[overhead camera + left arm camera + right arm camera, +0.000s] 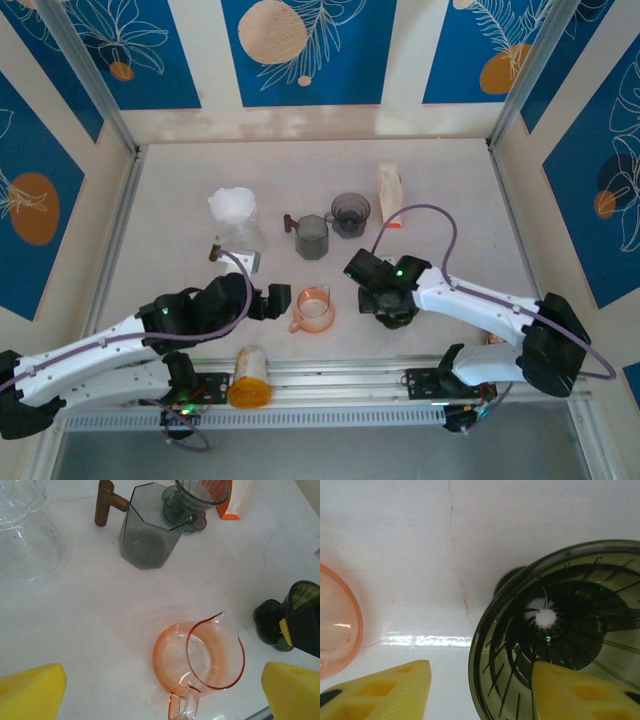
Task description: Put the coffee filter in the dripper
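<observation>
Coffee filter (232, 204): white, on a glass carafe (238, 232), well beyond the left jaws
Dripper (560, 625): mostly hidden from above, ribs clear from the right wrist
Right gripper (480, 690): jaws half open astride the dripper's rim, clamping nothing
Left gripper (165, 685): jaws wide apart, empty, pink pitcher (200, 655) just ahead

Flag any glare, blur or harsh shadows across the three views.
Right wrist: a bright glare streak on the table beside the dripper, whose ribs read clearly. Left wrist: the pink pitcher is sharp, while the left gripper's yellow fingers are out of focus. Top external: even light and soft shadows.
</observation>
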Robot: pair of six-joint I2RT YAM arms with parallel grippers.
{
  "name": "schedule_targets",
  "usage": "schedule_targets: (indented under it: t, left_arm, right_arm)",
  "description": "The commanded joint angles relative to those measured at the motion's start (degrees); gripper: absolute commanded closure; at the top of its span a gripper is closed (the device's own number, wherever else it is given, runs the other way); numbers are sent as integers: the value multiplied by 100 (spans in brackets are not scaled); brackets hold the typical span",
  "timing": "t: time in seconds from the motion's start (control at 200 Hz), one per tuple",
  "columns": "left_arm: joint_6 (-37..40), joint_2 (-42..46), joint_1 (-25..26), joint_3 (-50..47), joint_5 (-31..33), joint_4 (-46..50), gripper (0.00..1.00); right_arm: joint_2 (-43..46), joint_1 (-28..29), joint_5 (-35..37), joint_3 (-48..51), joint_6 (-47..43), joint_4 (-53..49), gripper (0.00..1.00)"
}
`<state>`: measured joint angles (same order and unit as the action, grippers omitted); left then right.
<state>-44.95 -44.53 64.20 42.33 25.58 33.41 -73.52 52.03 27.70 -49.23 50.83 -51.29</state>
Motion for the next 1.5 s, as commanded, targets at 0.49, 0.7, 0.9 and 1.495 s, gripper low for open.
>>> schedule_targets:
  t: [0.49,0.7,0.9,1.495]
  left_arm:
    - [-223,693,42,-289,270,355,0]
    - [-280,1065,40,-330,336,559,0]
    - [-329,1348,39,-295,491,851,0]
    - [-471,2212,39,-285,790,1502,0]
  right_arm:
    - [354,296,608,-532,-771,-189,100]
    - [841,993,718,-1355,-1629,-278,100]
    - [230,1706,824,-2295,-2342,-495,100]
    - [-1870,2570,1378,-3514,-2906,-821,100]
